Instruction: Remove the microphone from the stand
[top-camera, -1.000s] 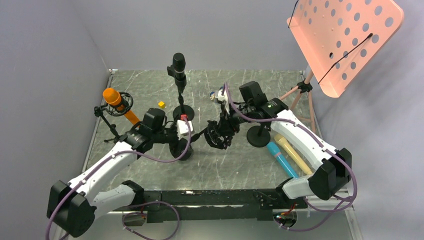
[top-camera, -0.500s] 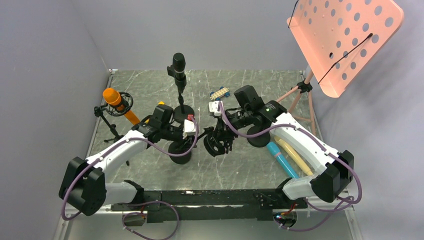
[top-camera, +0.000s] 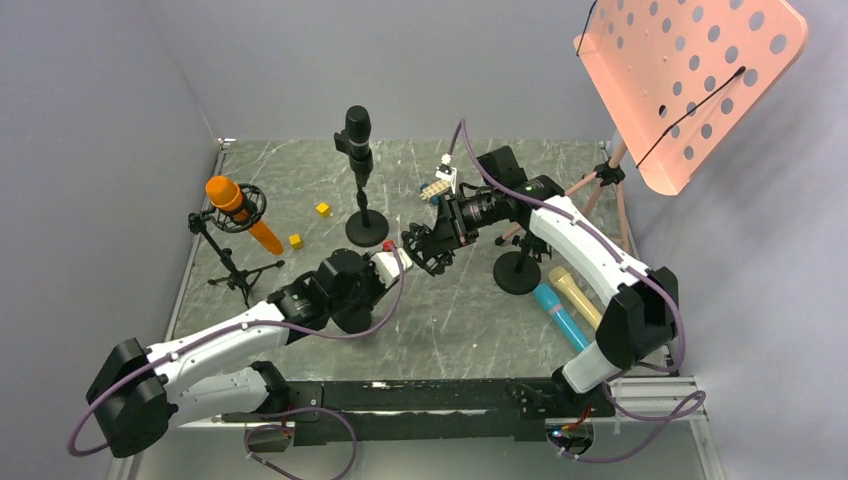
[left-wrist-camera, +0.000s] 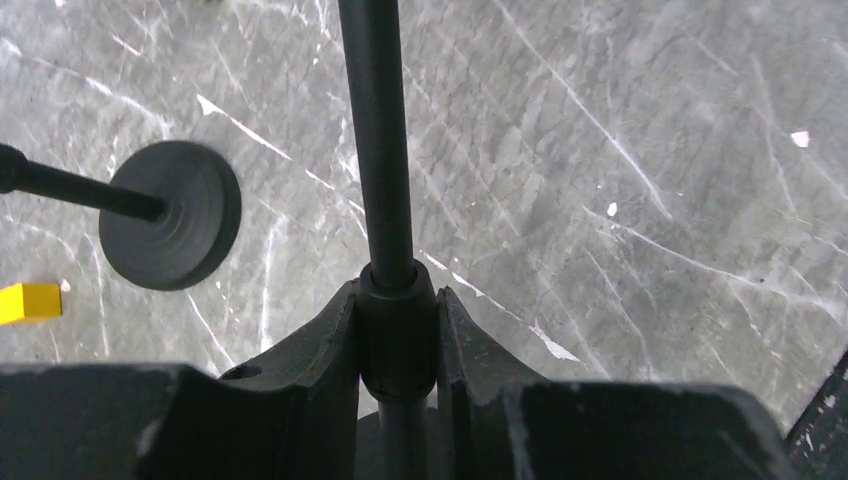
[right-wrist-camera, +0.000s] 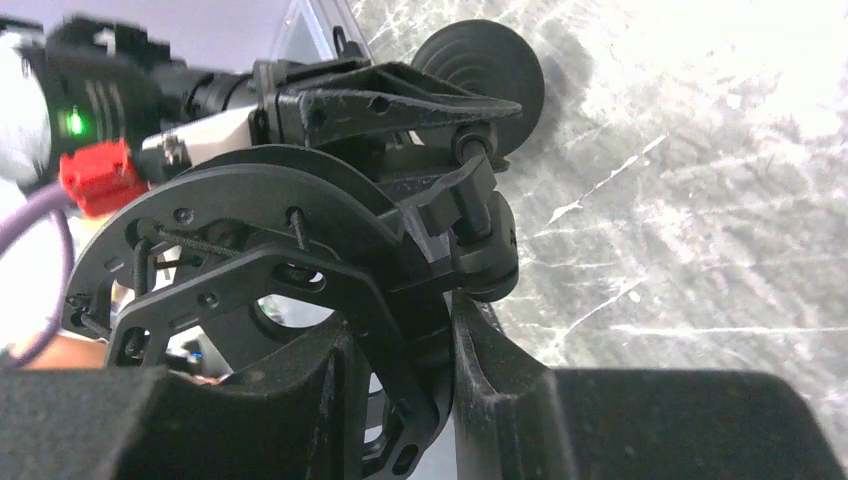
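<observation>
Two microphones sit in stands: a black microphone (top-camera: 357, 130) upright at 12 o'clock and an orange microphone (top-camera: 228, 196) tilted in a tripod cradle at 10 o'clock. Neither is at the jaws. Both arms hold a third stand mid-bench. The right arm (top-camera: 570, 240) has its jaws clamped on the shock mount (right-wrist-camera: 250, 250), whose ring looks hollow, though I cannot be sure. The left arm (top-camera: 230, 335) has its jaws shut round the pole (left-wrist-camera: 378, 140), which runs toward 2 o'clock. The black microphone, axis vertical, lies at 10 o'clock from the right jaws, probably the nearer pair. The marble bench (top-camera: 300, 180) leaves room; a blue microphone (top-camera: 565, 320) and a yellow microphone (top-camera: 590, 312) lie at 4 o'clock.
</observation>
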